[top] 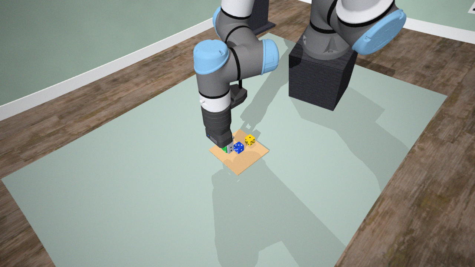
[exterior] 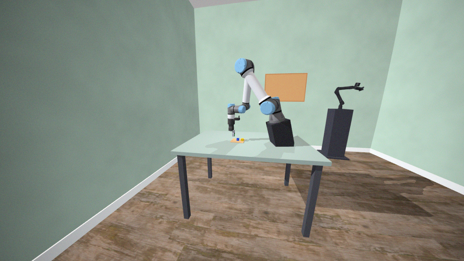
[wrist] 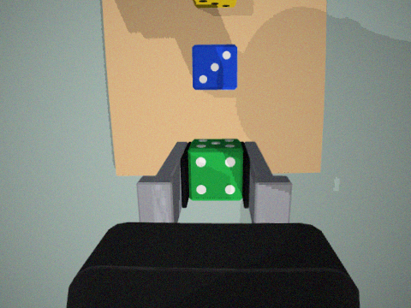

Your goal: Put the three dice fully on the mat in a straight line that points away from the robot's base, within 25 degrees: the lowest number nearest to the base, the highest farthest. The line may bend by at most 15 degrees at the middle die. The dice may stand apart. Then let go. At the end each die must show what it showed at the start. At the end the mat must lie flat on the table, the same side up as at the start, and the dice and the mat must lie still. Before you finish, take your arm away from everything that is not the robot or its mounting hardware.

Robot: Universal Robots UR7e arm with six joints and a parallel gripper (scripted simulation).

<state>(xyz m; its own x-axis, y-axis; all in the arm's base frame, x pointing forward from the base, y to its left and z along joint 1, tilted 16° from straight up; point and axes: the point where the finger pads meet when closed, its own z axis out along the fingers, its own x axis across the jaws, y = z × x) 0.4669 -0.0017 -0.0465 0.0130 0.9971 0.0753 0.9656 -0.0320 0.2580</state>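
Observation:
My gripper (top: 228, 149) (exterior: 233, 134) (wrist: 216, 162) is shut on the green die (top: 224, 149) (wrist: 216, 175), whose top face shows four pips. In the exterior view it hangs above the table, near the far edge of the tan mat (top: 239, 167) (exterior: 234, 141) (wrist: 141, 107). The blue die (top: 238, 147) (exterior: 237, 139) (wrist: 215, 67) rests on the mat with three pips up. The yellow die (top: 249, 139) (exterior: 242, 139) (wrist: 215, 3) rests on the mat nearer the base, with one pip up in the top view. The wrist view cuts off its top face.
The robot's black base block (top: 313, 81) (exterior: 280, 133) stands on the pale green table (top: 133, 185) (exterior: 194, 147). The blue and yellow dice stand apart, in line with the held die in the wrist view. A second, small arm on a dark pedestal (exterior: 338, 133) stands beyond the table.

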